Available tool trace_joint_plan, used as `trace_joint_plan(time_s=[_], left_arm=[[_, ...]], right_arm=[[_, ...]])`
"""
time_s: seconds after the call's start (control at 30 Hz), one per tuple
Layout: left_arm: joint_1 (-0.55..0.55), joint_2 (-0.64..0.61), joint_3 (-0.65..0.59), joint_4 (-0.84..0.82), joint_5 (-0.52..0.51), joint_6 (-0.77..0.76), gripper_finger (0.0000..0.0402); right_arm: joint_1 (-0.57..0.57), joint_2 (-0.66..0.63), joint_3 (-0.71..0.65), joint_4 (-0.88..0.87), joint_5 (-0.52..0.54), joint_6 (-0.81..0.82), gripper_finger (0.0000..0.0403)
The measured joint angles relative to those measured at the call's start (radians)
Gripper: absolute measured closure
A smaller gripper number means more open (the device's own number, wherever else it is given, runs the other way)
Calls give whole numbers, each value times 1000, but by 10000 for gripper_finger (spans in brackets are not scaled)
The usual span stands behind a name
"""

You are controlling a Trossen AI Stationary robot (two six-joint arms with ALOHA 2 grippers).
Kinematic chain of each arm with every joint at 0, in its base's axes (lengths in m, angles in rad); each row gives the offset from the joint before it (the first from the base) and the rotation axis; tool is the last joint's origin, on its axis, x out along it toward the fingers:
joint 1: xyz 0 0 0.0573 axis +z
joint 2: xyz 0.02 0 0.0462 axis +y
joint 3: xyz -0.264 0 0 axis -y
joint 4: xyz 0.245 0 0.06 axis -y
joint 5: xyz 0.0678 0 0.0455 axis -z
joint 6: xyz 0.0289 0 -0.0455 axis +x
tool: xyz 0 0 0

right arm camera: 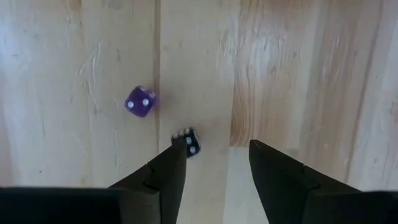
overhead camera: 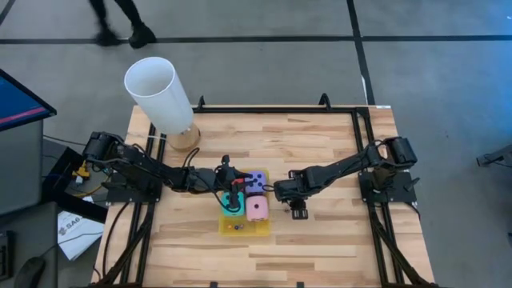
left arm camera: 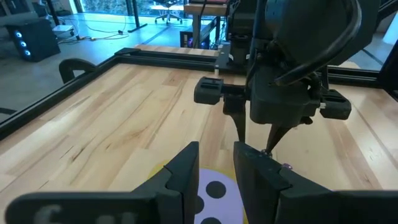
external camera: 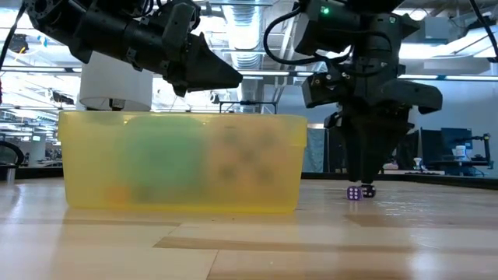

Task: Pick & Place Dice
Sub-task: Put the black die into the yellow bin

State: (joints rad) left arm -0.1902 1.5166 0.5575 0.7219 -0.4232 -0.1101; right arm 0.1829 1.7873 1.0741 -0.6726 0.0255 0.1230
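Here, my right gripper point(right arm camera: 211, 165) points straight down at the bare wood just beside the yellow tray point(overhead camera: 226, 226), its two fingers point(right arm camera: 158, 177) standing partly apart with nothing between them. A tiny black die point(right arm camera: 187, 143) lies on the table touching the tip of one finger, outside the gap, and a tiny purple die point(right arm camera: 140, 101) sits near it, clear of both fingers. From table height the same two small pieces point(external camera: 359, 191) rest on the boards right under my right fingertips.

My left gripper point(left arm camera: 214, 180) hangs over the tray with its fingers point(left arm camera: 180, 177) parted by a narrow gap and gripping nothing; below them shows the pale purple face of a big die point(left arm camera: 214, 199) with dark pips. Looking down from above, the tray holds the purple die point(overhead camera: 256, 178) and the pink die point(overhead camera: 256, 208) side by side, with the cyan die point(overhead camera: 233, 210) and a bit of the red die point(overhead camera: 238, 196) partly hidden under my left arm. Some tiny pieces point(overhead camera: 234, 226) lie in the tray's near end.

A white cylinder point(overhead camera: 158, 94) stands at the table's far left corner.
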Motion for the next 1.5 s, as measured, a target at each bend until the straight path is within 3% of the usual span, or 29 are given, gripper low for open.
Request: trace_joint_plan(time_s=[1.5], left_arm=[[0, 1, 0, 0, -2, 0, 312]], right_arm=[[1, -16, 1, 16, -55, 53, 233]])
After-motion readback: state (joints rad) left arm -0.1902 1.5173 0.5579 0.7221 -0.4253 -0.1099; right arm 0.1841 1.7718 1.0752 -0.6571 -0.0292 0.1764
